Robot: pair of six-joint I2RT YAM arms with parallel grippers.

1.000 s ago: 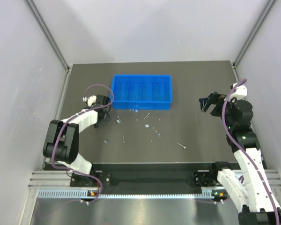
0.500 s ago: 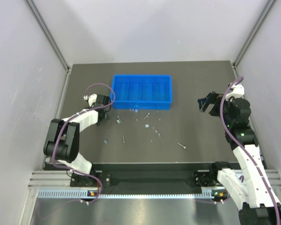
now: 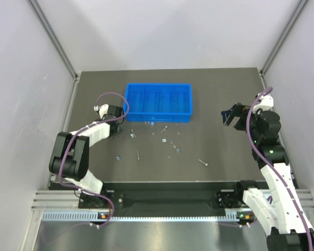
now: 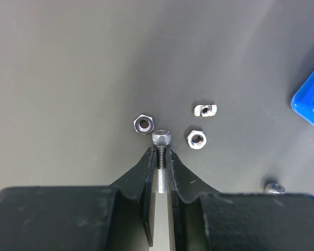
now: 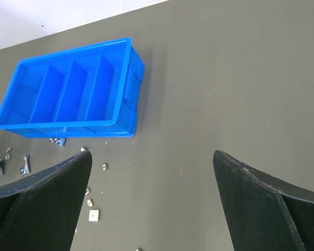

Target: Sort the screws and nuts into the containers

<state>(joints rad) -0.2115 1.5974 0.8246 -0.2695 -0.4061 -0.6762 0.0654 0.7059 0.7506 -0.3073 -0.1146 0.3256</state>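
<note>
The left gripper [image 4: 161,154] is squeezed tight on a screw [image 4: 161,138]. The shaft sits between its fingers and the head pokes out in front. Two nuts [image 4: 144,124] lie on the counter [image 4: 68,63] just beside that head, one on each side. The blue tray [image 5: 130,99] is near, to the right. More bits lie loose along its front wall. The right gripper [image 5: 152,157] hangs wide apart, holding nothing.

The left arm [image 3: 91,133] and right arm [image 3: 277,180] wear glossy white shells broken by black joints, each trailed by a thin looping purple cable [image 3: 112,95] and ending in matte black, wedge-shaped gripper fingers [image 4: 136,180].
</note>
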